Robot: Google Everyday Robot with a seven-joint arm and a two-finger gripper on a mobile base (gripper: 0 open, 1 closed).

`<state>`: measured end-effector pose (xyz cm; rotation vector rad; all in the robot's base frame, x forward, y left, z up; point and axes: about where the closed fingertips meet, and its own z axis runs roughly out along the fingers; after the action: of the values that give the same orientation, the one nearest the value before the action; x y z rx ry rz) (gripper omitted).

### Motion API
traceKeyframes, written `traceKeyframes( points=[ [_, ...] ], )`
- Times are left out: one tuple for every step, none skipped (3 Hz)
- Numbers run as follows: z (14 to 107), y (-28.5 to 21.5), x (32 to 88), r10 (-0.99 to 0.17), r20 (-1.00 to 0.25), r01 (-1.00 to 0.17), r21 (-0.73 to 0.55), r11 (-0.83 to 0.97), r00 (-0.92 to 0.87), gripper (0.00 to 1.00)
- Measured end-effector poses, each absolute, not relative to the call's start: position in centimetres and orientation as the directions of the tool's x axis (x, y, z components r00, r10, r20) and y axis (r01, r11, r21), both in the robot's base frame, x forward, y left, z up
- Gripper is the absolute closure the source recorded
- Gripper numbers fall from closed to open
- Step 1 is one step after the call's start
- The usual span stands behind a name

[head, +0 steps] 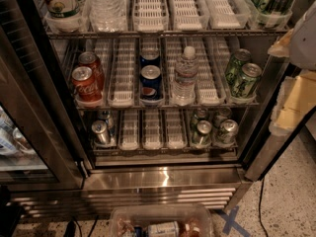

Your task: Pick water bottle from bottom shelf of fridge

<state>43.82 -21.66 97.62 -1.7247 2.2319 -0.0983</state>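
Speckled flooring and a clear plastic bin point(160, 223) lie in front of the open fridge point(163, 179), whose glass door point(29, 127) is swung out to the right. The water bottle point(185, 75) stands upright in a white lane tray on the second rack up. It is just right of the Pepsi cans point(150, 78) and well apart from the green cans point(243, 75). The lowest rack shows only silver and green cans point(202, 130), so this small white-capped bottle looks like the target, not the wider clear bottle point(106, 4) on the rack above.

The claw is in view, and it is spread wide open. The pale shape point(302, 33) at the right edge is part of the arm.

To do the reach well, I would come in level and straight along the bottle's lane, with the claw under the wire rack point(163, 33) overhead. I would grasp the ribbed body below the shoulder and squeeze gently, since thin plastic will likely give. The empty lane on the right gives room; the Pepsi cans on the left are the thing to avoid nudging.
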Motion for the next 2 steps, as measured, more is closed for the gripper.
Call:
traceKeyframes(
  points=[
    [97.6,-21.7,43.8,-0.953,-0.207,-0.931,-0.245,0.27,-0.222,0.0],
    [96.2,-20.8,43.9,-0.936,-0.258,-0.93,-0.216,0.297,-0.239,0.0]
  ],
)
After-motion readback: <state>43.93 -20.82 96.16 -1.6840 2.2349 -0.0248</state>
